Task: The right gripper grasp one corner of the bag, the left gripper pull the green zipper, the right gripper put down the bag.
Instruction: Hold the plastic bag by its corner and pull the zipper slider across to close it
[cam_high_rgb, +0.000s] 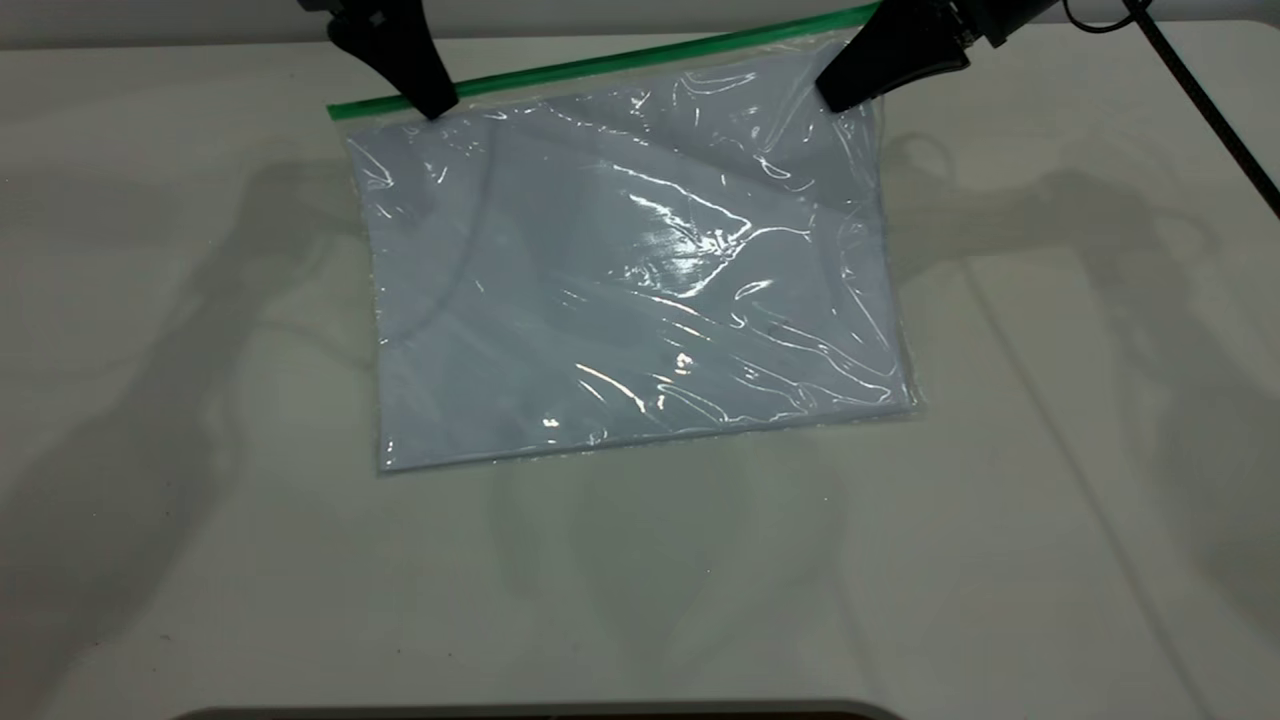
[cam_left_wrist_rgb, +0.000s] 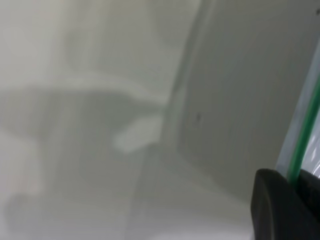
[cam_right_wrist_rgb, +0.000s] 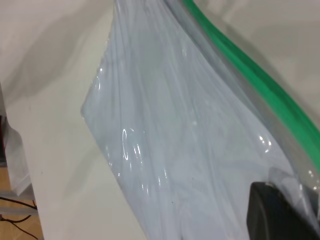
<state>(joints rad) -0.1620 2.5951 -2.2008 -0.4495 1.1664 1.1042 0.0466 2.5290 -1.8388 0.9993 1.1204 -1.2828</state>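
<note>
The bag (cam_high_rgb: 640, 280), a clear pouch with pale bluish sheets inside, has its whole far edge lifted off the white table. The green zipper (cam_high_rgb: 620, 62) runs along its far edge. My left gripper (cam_high_rgb: 437, 105) is shut on the zipper near its left end; in the left wrist view the green strip (cam_left_wrist_rgb: 307, 125) passes between its black fingers (cam_left_wrist_rgb: 295, 177). The slider tab is hidden. My right gripper (cam_high_rgb: 832, 98) is shut on the bag's far right corner. In the right wrist view film (cam_right_wrist_rgb: 175, 125) and zipper (cam_right_wrist_rgb: 250, 75) stretch away from its fingers (cam_right_wrist_rgb: 295, 195).
The white table (cam_high_rgb: 200, 500) extends around the bag on all sides. A thick black cable (cam_high_rgb: 1200, 100) hangs from the right arm at the far right. A dark rounded edge (cam_high_rgb: 540, 712) shows at the table's near side.
</note>
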